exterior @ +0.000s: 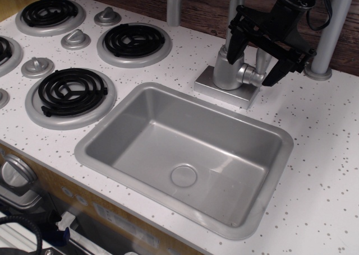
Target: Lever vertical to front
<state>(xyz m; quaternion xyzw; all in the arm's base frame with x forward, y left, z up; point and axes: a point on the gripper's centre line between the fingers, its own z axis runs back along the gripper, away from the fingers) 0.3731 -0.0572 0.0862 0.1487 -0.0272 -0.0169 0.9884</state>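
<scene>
The lever (262,58) is a small silver-grey paddle standing upright on a stubby side pivot (249,75) at the right of the faucet body (227,70). My black gripper (252,70) comes down from the upper right. It is open, with one finger (235,45) in front of the faucet body on the left and the other finger (279,69) to the right of the lever. The lever stands in the gap between them. I cannot tell whether either finger touches it.
The faucet base (224,89) sits behind the grey sink (101,134). The curved spout (179,3) rises at the back. Black stove burners (70,92) and grey knobs (76,39) lie to the left. A grey post (328,36) stands at the right, with the wooden back wall (202,11) behind.
</scene>
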